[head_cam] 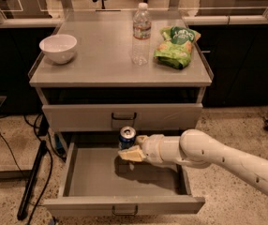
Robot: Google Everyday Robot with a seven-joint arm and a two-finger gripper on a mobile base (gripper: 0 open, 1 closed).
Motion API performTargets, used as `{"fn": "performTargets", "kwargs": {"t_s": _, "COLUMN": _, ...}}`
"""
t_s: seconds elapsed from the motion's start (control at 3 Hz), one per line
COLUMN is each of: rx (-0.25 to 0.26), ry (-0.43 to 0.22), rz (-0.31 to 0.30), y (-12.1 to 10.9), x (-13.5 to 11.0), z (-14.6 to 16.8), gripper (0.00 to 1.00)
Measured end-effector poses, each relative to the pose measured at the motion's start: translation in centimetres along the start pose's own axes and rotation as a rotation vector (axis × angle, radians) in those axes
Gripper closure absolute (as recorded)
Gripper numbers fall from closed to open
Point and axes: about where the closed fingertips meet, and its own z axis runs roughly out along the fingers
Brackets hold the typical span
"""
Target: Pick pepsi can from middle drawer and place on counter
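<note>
Pepsi can (127, 136): upright, silver top showing, inside the open middle drawer (96, 175), below the middle of the counter's front edge; its base looks clear of the drawer floor, with a shadow beneath it.
Gripper (128, 147): at the can, reaching in from the right; its tan fingers (131, 154) are pinching the can's lower body, one beneath and in front, one behind to the right.
Arm (227, 159): white, running from the lower right across the drawer's right side.
Middle drawer: pulled fully out, shallow grey tray.
Upper drawer (78, 116): shut, directly under the counter.
Counter (101, 67): flat grey top.
Bowl (58, 48): white, by the left edge.
Water bottle (141, 34): upright, mid-width, toward the front edge.
Chip bag (177, 46): green, by the middle of the right edge, just beside the bottle.
</note>
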Motion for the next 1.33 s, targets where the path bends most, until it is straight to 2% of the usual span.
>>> {"fn": "performTargets", "kwargs": {"t_s": 0.33, "rx": -0.009, "ry": 0.019, "rz": -0.024, "y": 0.1, "x": -2.1, "z": -1.1, "gripper": 1.0}}
{"fn": "performTargets", "kwargs": {"t_s": 1.0, "rx": 0.035, "ry": 0.016, "rz": -0.1, "y": 0.1, "x": -8.1, "z": -5.0, "gripper": 1.0}}
{"fn": "performTargets", "kwargs": {"t_s": 1.33, "rx": 0.036, "ry": 0.016, "rz": -0.103, "y": 0.1, "x": -8.2, "z": -5.1, "gripper": 1.0}}
